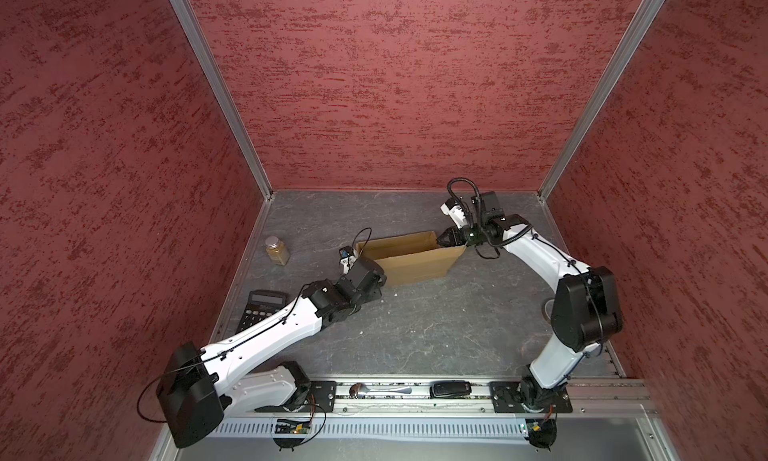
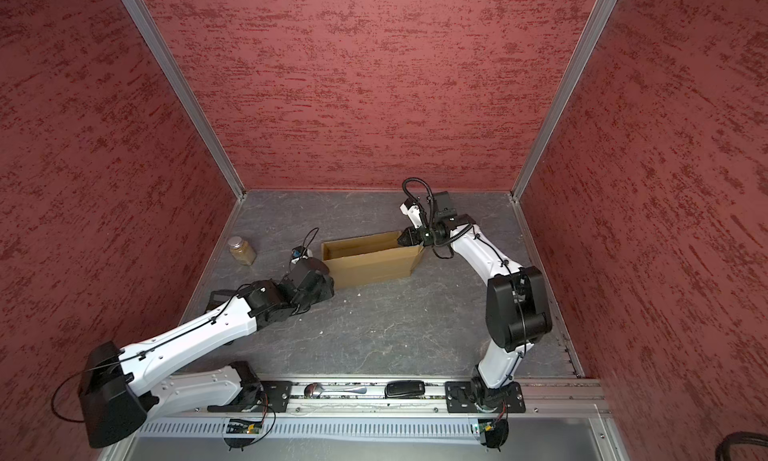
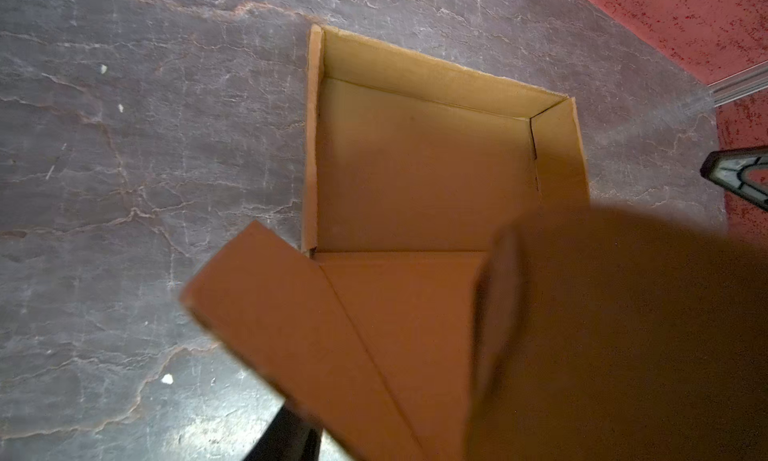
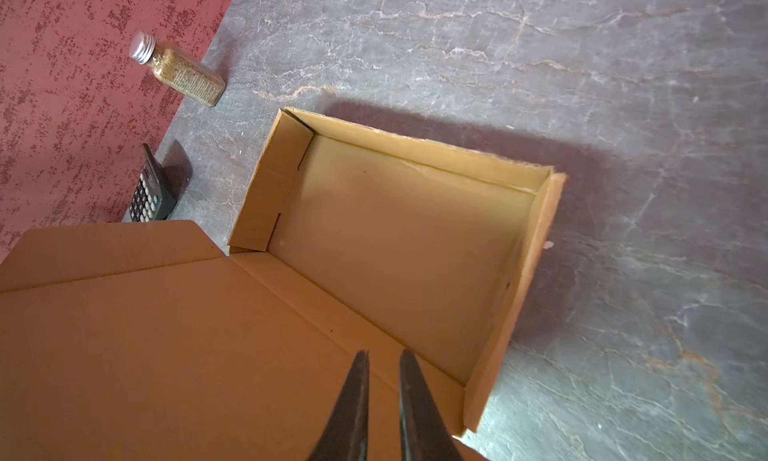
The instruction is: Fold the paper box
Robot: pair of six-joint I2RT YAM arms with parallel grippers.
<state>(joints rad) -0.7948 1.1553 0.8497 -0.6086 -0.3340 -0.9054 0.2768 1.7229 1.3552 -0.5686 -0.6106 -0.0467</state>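
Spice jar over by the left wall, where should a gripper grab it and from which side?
Grip the spice jar across its flat-sided glass body, just below the silver cap, probably coming in from the table's middle: it stands upright with the red wall close on its other side.

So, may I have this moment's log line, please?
paper box: lid open | left gripper: at flap | right gripper: at lid

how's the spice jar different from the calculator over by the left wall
The spice jar stands upright; the calculator lies flat. The jar is clear with a silver cap and brownish filling; the calculator is black with rows of keys. The jar shows whole in a top view, while the left arm hides part of the calculator. Both sit by the left wall, apart from the paper box.
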